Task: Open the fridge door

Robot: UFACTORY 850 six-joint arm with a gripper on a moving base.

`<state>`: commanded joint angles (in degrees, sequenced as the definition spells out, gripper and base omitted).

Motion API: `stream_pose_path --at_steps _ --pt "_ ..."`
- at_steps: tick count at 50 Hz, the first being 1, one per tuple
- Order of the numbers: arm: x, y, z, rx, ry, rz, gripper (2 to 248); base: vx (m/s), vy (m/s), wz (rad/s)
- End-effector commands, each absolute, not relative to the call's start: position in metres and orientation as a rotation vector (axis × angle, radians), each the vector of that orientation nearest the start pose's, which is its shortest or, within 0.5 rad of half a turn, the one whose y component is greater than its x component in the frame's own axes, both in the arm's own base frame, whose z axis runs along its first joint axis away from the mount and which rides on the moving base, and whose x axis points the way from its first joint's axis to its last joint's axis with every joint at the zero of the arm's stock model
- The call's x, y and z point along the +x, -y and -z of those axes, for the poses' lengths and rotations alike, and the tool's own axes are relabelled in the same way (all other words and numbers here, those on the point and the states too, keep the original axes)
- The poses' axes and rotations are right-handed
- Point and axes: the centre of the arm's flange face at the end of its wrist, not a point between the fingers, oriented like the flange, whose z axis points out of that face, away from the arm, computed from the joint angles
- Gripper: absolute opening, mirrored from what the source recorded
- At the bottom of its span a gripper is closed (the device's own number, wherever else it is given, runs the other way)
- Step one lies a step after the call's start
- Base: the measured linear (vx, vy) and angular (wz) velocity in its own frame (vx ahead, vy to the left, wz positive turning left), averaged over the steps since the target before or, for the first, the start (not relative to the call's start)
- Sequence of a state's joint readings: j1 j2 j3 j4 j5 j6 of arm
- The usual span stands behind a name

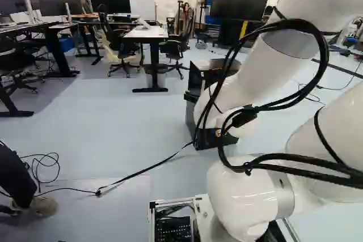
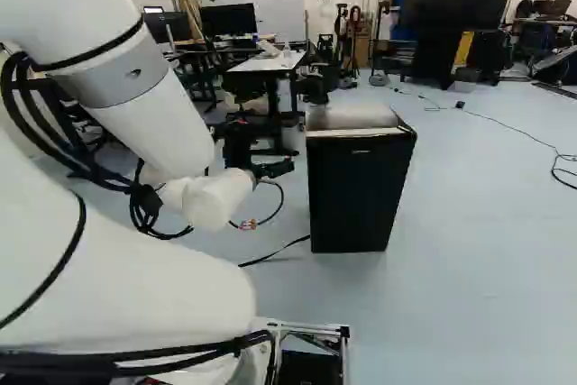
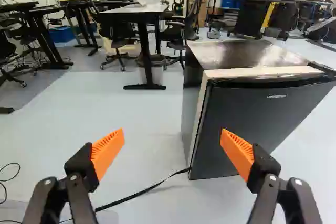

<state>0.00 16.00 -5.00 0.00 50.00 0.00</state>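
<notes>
Seen from where I stand: gripper (image 2: 264, 152) spread wide, nothing between its fingers, apart from the fridge. Taking its pointing line as twelve, fridge (image 2: 356, 188) sits on the floor (image 3: 131, 124) ahead at one o'clock; door (image 3: 252, 121) looks closed. Desk (image 3: 137, 10) beyond, about twelve. Black strap (image 3: 140, 193) reaches the fridge's bottom corner.
</notes>
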Motion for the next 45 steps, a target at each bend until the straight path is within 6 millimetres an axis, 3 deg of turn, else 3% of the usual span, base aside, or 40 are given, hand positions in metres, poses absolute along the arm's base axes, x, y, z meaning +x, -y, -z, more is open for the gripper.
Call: stream_pose_path --at_steps 45 --pt "0.2792 0.0 -0.3669 -2.561 0.0 1.819 247 0.0 0.0 0.0"
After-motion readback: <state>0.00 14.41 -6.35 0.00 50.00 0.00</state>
